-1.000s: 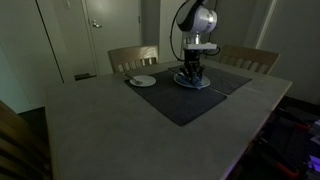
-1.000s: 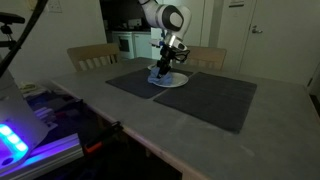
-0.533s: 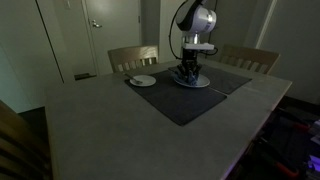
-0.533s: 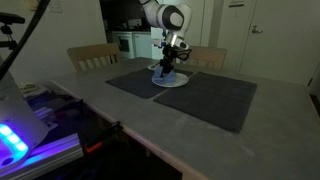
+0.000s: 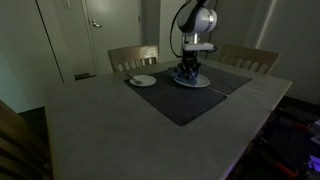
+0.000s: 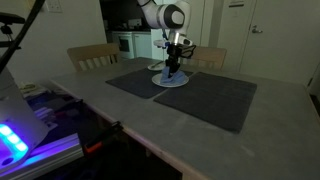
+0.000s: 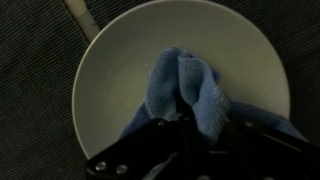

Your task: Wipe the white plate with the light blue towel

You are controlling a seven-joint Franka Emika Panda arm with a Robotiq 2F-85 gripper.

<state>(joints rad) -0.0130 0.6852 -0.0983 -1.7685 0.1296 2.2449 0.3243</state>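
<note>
While in hand (image 7: pixel 186 128), towel (image 7: pixel 188 85) on plate (image 7: pixel 112 70).

Wrist view: the towel (image 7: pixel 188 92) buries the fingertips of the end effector (image 7: pixel 186 122) — the plate (image 7: pixel 110 68) is cropped below.

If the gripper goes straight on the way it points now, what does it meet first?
The gripper points down at the light blue towel bunched in its grasp, so it meets that first. Right beneath lies the white plate. Whether the towel touches the plate is unclear.
</note>
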